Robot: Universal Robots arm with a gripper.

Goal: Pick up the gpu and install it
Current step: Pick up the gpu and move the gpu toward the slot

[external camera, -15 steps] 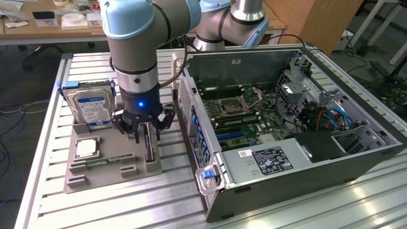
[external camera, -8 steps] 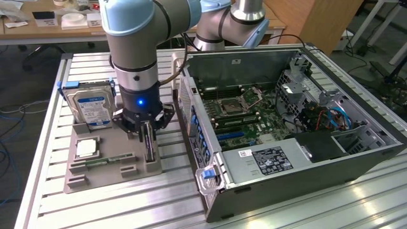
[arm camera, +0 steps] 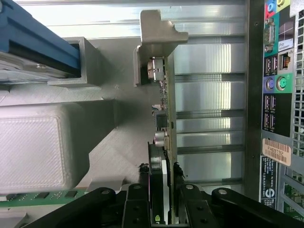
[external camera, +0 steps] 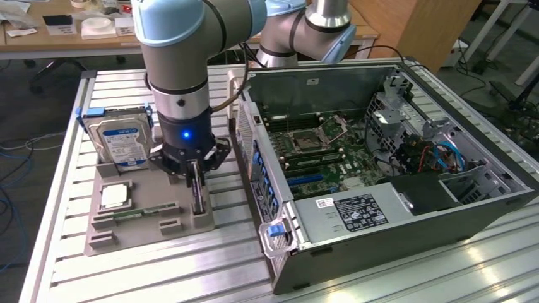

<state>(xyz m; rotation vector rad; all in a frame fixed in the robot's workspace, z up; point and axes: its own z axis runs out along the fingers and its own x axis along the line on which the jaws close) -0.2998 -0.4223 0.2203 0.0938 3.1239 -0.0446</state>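
The gpu (external camera: 199,201) stands on edge in a slot of the grey holder tray (external camera: 126,237), a dark card with a silver end bracket. My gripper (external camera: 196,184) reaches straight down onto it from above. In the wrist view the gpu (arm camera: 169,95) runs away from the camera, its bracket end farthest off. The gripper (arm camera: 166,172) has one black finger on each side of the card, not yet closed on it. The card still sits in its slot in the tray.
The tray also carries a silver hard drive (external camera: 118,142) in a blue frame, a square processor (external camera: 115,196) and a green memory stick (external camera: 135,213). The opened computer case (external camera: 471,208) lies right beside the tray, motherboard exposed; its rear port panel (arm camera: 275,95) is close to the gripper.
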